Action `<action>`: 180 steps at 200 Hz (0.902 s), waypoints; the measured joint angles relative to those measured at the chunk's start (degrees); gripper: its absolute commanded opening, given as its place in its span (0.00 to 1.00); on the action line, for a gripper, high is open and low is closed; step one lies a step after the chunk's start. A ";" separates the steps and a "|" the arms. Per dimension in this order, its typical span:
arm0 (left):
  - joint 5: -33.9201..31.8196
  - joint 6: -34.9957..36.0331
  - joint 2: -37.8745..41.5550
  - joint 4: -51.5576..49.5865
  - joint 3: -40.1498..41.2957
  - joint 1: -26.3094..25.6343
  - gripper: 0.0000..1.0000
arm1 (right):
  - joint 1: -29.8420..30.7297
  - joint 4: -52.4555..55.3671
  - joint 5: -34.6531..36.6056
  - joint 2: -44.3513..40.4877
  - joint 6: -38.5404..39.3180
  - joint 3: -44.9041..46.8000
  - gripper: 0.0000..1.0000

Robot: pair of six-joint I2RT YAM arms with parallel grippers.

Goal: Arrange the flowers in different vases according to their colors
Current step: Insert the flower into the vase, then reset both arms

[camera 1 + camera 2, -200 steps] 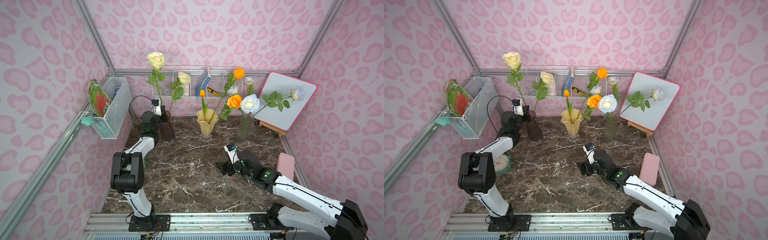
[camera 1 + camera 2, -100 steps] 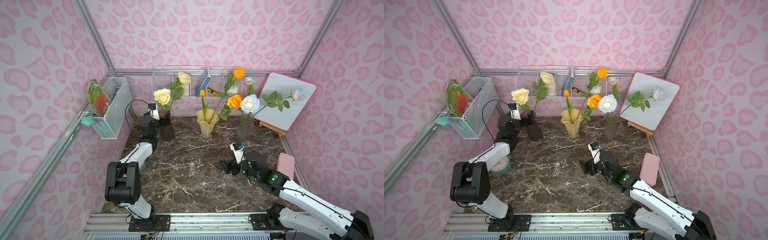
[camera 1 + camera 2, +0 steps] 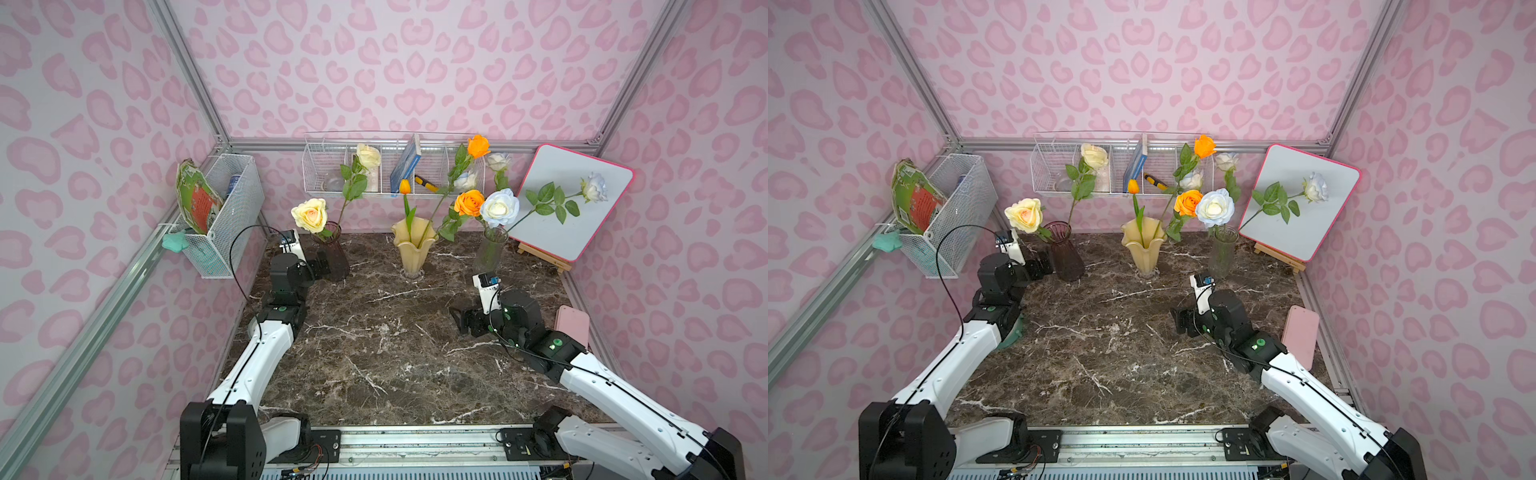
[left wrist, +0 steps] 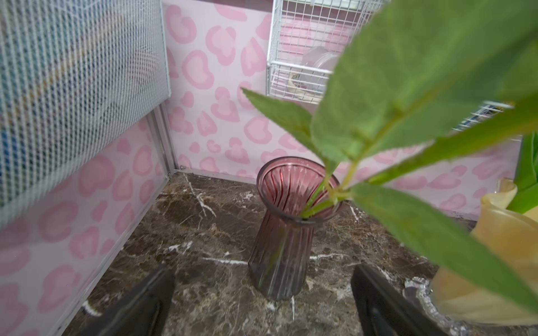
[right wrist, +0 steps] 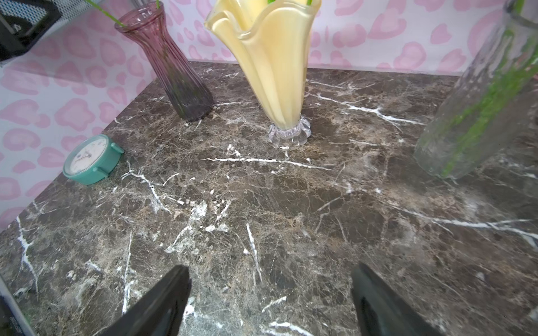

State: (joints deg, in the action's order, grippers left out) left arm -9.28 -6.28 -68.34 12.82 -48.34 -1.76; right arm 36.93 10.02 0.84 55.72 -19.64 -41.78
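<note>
Lowered cream rose (image 3: 309, 214) stands in purple vase (image 3: 336, 259), left pincer (image 4: 262, 269) released; its bloom shows only in top views.

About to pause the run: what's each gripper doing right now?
Left gripper: open, holding nothing, by the purple vase.
Right gripper: open, holding nothing, over the marble tabletop.

Pink blotch-patterned walls (image 3: 374, 62), aluminium corner struts (image 3: 189, 70), dark marble tabletop (image 3: 374, 353); wire baskets (image 3: 232, 208) wall-hung; lighting seemingly even.
</note>
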 measured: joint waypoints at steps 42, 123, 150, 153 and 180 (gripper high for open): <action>-5.70 -2.80 5.84 -6.45 3.37 -2.05 0.99 | -5.53 0.98 2.25 2.82 -0.98 -0.94 0.98; -27.04 -8.72 18.45 -19.32 12.87 -5.53 0.99 | -17.84 -2.80 9.66 2.38 2.62 3.58 0.99; -31.98 -6.64 19.19 -13.11 20.52 -5.49 0.99 | -25.42 -8.94 12.55 0.09 2.95 9.55 0.99; -32.20 -6.21 18.99 -11.80 21.51 -5.49 0.99 | -26.05 -10.86 13.38 -0.48 2.99 10.84 0.99; -31.80 -4.17 12.57 -3.02 26.95 -5.42 0.99 | -29.33 -25.24 15.43 -5.25 5.77 22.99 0.99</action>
State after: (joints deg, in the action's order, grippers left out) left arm -41.08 -10.46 -55.77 9.80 -21.39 -7.18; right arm 7.60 -15.22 16.27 50.48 -13.87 -18.79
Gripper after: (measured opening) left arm 0.993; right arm 0.990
